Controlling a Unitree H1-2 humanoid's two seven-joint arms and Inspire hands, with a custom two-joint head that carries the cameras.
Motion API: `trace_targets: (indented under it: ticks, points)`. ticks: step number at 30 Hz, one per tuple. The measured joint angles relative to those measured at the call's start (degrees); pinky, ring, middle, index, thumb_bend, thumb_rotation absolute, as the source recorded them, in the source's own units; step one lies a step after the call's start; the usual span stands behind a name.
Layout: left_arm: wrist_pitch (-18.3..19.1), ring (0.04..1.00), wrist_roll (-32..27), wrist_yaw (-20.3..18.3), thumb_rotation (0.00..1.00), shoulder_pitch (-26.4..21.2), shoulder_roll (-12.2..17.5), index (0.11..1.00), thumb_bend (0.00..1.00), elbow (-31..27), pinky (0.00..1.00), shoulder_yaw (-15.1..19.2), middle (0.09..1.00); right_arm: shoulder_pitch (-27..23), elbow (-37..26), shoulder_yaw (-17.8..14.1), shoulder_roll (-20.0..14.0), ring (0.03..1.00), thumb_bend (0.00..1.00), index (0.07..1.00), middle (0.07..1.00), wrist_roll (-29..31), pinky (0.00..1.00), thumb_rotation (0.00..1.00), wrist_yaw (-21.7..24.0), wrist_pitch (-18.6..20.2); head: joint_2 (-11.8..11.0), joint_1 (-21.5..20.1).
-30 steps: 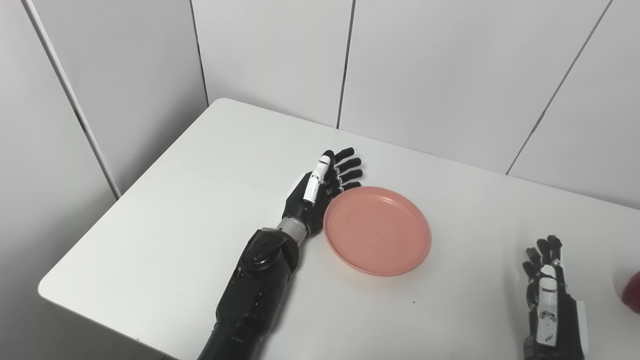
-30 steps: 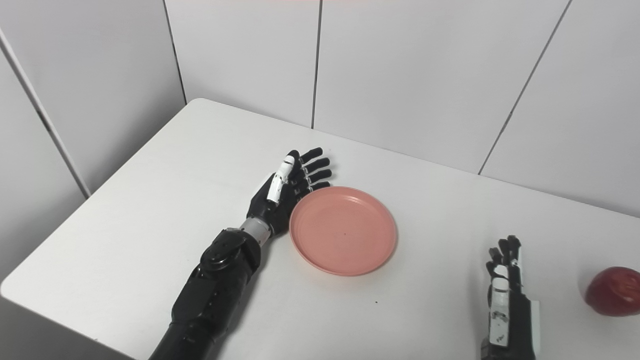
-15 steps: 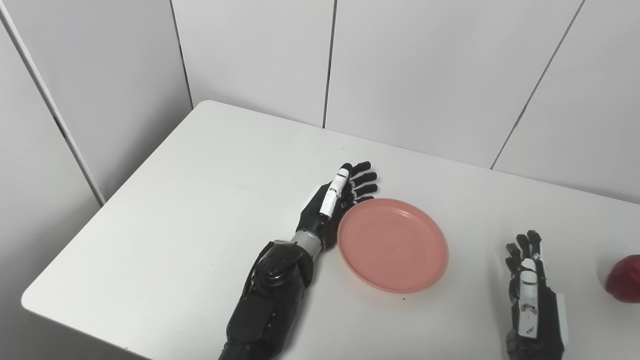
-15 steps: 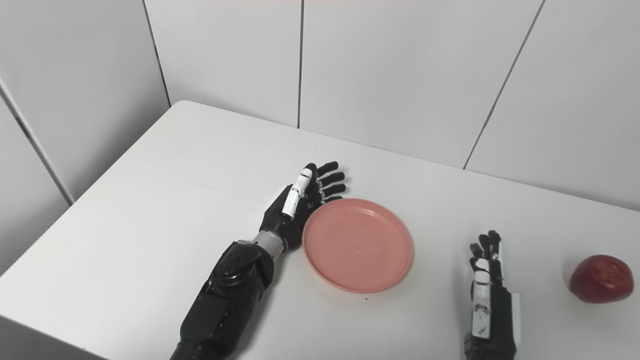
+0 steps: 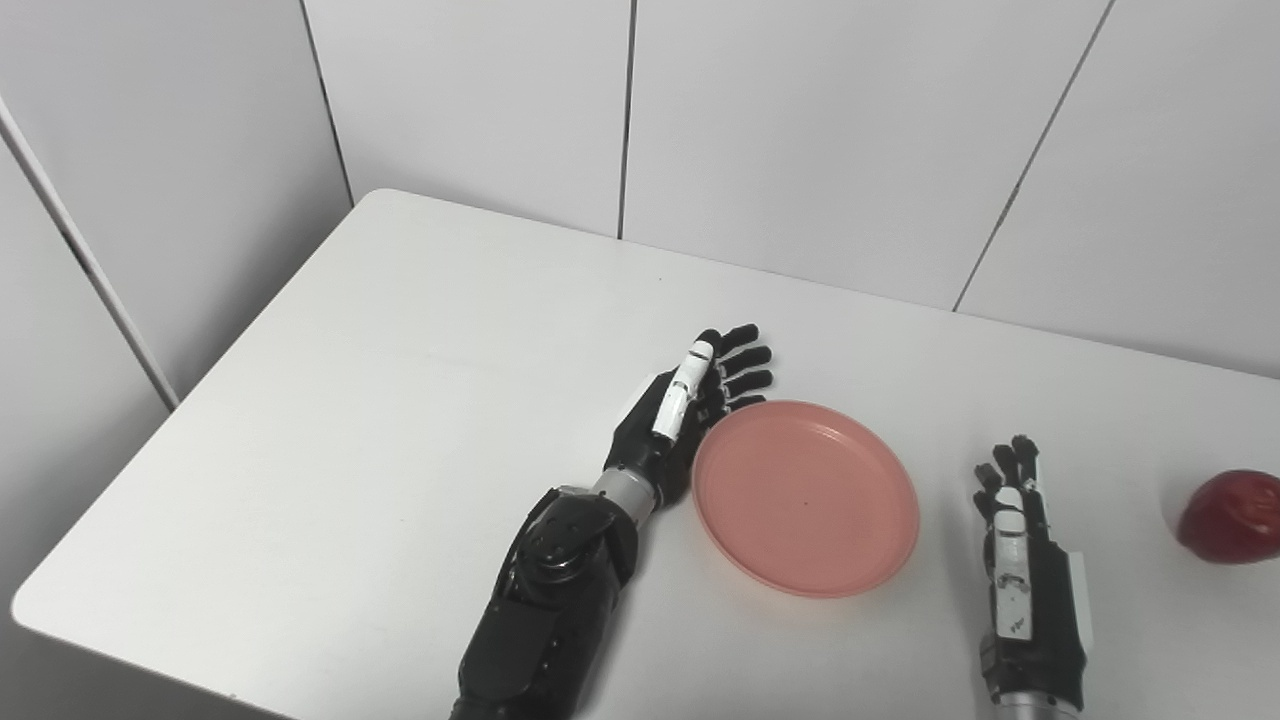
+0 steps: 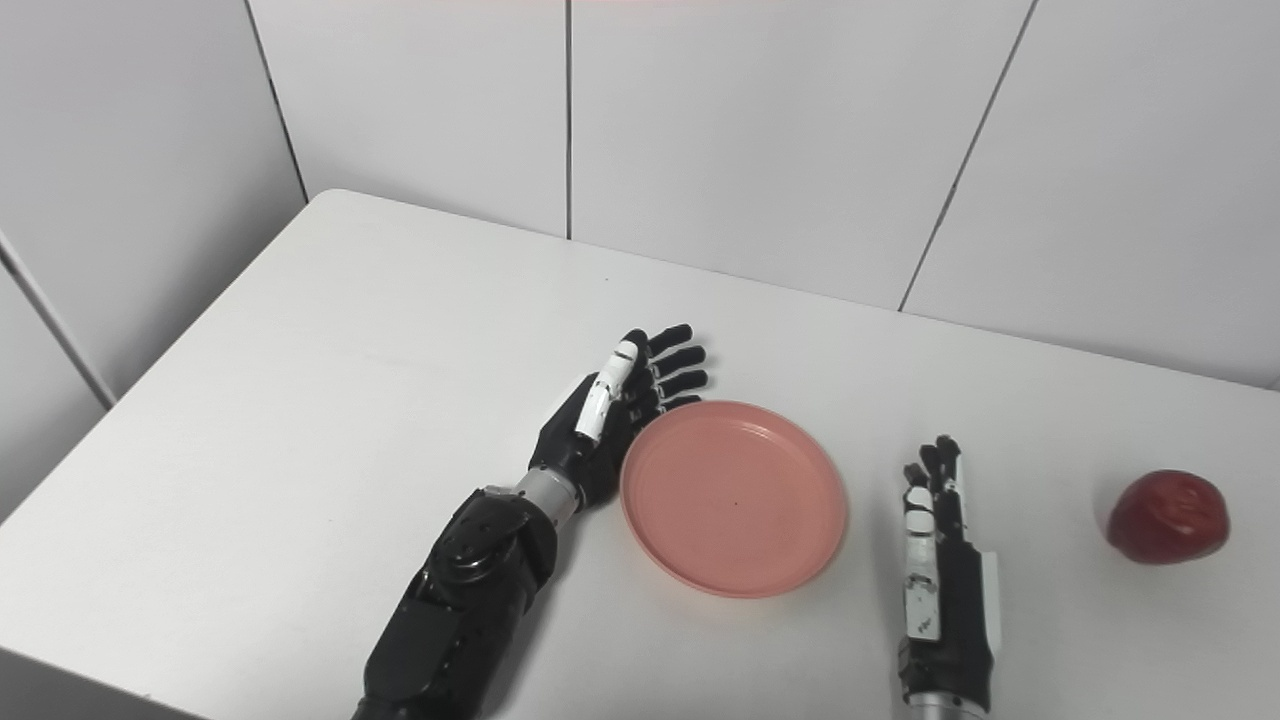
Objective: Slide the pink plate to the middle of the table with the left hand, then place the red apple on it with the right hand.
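L hand [image 5: 668, 430], fingers straight & holding nothing, edge-on vs round pink plastic plate [image 5: 806, 496]: push slow, flat on white tabletop [image 5: 400, 400]. R hand [image 6: 940, 575] open, idle; red apple [image 6: 1168, 517] near right edge.

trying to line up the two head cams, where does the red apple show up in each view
Left eye view: the red apple sits at the far right, cut off by the picture's edge, right of the right hand.
Right eye view: the red apple shows whole, farther in from the right edge, with bare table beyond it.
Shared landmark: the pink plate, near the middle in both, with the left hand against its left rim.
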Motion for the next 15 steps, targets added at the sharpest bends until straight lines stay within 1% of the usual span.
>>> trace_targets:
  ticks: [6,10,12,15]
  points:
    - [0.6,0.851,0.0,0.0,1.0,0.6,-0.1,0.842,0.34,-1.0,0.84,0.1,0.86,0.1,-0.4,0.2,0.5,0.956,0.2,0.985,0.967,-0.9,0.98,1.0,0.0,1.4,0.4,-1.2]
    - [0.6,0.857,0.0,0.0,1.0,0.7,-0.1,0.85,0.34,-1.1,0.85,0.2,0.866,0.1,-0.7,0.3,0.7,0.961,0.23,0.987,0.971,-1.2,0.98,1.0,0.0,1.4,0.4,-1.7]
    - [0.6,0.857,0.0,-0.1,1.0,0.8,-0.1,0.852,0.35,-1.2,0.85,0.2,0.866,0.2,-0.9,0.2,0.8,0.96,0.24,0.984,0.968,-1.3,0.99,1.0,-0.2,1.6,0.7,-2.9]
    - [0.6,0.855,0.0,-0.1,1.0,0.9,0.1,0.85,0.36,-1.3,0.84,0.2,0.863,0.2,-1.1,0.1,0.9,0.955,0.25,0.974,0.961,-2.1,0.99,1.0,-0.8,1.9,0.8,-3.6]
